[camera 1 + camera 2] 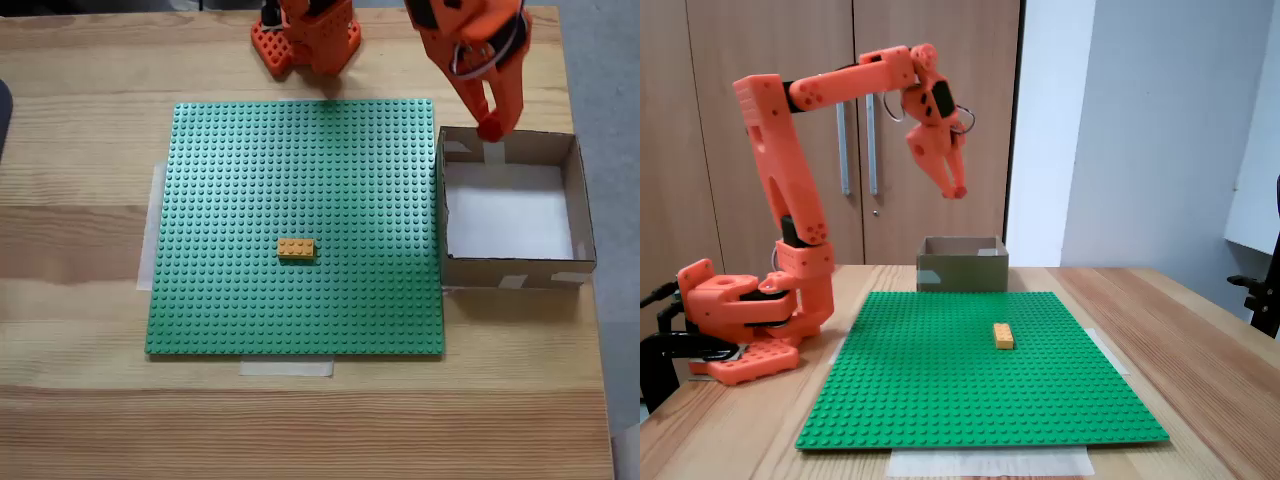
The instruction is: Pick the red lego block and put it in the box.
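Note:
My orange gripper [490, 122] hangs high in the air over the back left corner of the box [512, 271]. Its fingers are closed on a small red piece at their tips, the red lego block [491, 130]. In a fixed view from the front, the gripper [955, 186] points down well above the box [960, 266], with the red block [959, 191] at its tip. The box is brown cardboard with a bare white floor and pale tape patches on its walls.
An orange-yellow brick [296, 248] sits on the green studded baseplate [300, 170] near its middle. The arm's base [312, 40] stands behind the plate. The box rests at the table's right edge, against the plate's side. Cupboard doors [770, 120] stand behind the arm.

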You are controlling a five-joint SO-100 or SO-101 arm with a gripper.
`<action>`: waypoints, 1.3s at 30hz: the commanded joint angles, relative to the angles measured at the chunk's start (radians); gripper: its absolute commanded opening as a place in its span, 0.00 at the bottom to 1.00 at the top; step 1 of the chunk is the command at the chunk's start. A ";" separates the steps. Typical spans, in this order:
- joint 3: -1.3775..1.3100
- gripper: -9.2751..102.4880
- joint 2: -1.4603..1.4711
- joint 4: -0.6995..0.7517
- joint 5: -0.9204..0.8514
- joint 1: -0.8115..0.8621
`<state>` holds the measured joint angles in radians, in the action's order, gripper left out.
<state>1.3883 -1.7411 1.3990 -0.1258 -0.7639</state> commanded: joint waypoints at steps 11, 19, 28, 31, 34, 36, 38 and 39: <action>-0.049 0.08 0.230 -0.097 0.034 -0.029; -0.015 0.08 0.307 -0.138 0.023 -0.014; 0.002 0.08 0.396 -0.186 -0.006 -0.012; -0.005 0.08 0.425 -0.193 -0.009 -0.017; -0.061 0.08 0.499 -0.196 -0.017 -0.023; -0.083 0.08 0.523 -0.196 -0.018 -0.023; -0.089 0.08 0.540 -0.196 -0.021 -0.020; -0.091 0.08 0.549 -0.199 -0.021 -0.018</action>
<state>1.3438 -1.1965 1.2088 -0.1396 -0.7823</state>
